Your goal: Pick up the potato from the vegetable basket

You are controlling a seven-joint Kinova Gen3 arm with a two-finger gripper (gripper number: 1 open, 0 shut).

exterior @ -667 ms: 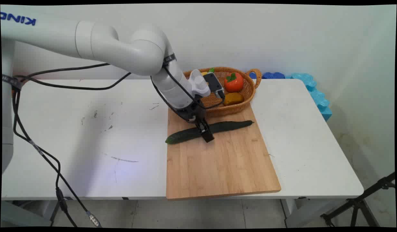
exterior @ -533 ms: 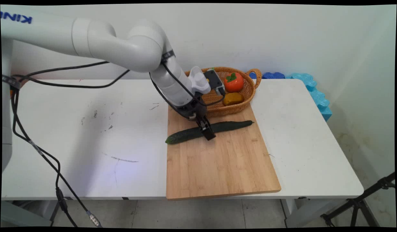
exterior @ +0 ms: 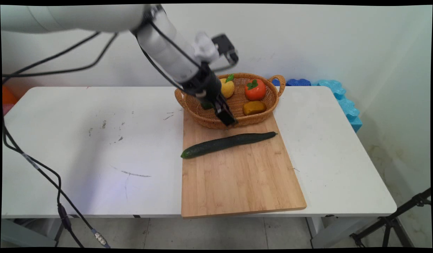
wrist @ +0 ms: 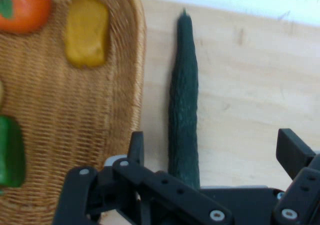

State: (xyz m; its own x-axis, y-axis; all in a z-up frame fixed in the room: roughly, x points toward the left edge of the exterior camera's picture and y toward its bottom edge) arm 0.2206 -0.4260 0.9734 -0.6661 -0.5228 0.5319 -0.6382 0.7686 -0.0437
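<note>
A long dark green cucumber (exterior: 227, 143) lies slantwise across the far part of the wooden cutting board (exterior: 241, 182). My gripper (exterior: 227, 118) hangs above it, in front of the wicker basket's near rim (exterior: 202, 121), and touches nothing. In the hand view the cucumber (wrist: 184, 115) runs up the board (wrist: 250, 85) beside the basket wall (wrist: 136, 60). The gripper (wrist: 215, 150) is open, its fingers spread wide with nothing held. The basket holds an orange tomato-like fruit (exterior: 255, 89), an ochre piece (exterior: 254, 108), a yellow fruit (exterior: 227, 88) and a green piece (wrist: 10, 152).
Blue foam blocks (exterior: 339, 95) line the table's far right corner. Black cables (exterior: 44, 168) hang off the arm at the left. A black tripod leg (exterior: 395, 221) stands on the floor at the lower right. The board overhangs the table's near edge slightly.
The gripper was down around the cucumber's middle; it has let go and risen up and back toward the basket. The cucumber stays on the board.
</note>
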